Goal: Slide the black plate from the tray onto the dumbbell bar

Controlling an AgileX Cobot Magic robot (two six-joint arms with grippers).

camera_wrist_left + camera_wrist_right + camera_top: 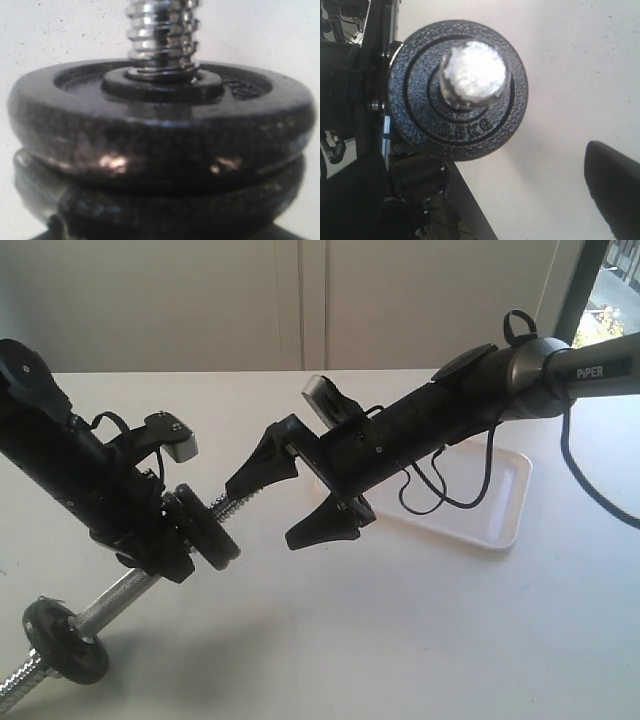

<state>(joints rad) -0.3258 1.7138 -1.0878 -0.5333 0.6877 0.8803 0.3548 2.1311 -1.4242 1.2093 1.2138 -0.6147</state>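
Dumbbell bar (115, 595), black plate (215, 537) on it: in left end effector (163, 545) | right end effector (262, 513) wide

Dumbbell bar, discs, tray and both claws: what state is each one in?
Dumbbell bar, tilted up, held by the left claw.
Black plate, on the bar's upper end, against a second disc.
Lower disc, on the bar's other end.
Tray, flat on the table, no disc showing.
Left claw, shut on the bar.
Right claw, wide open, holding nothing.
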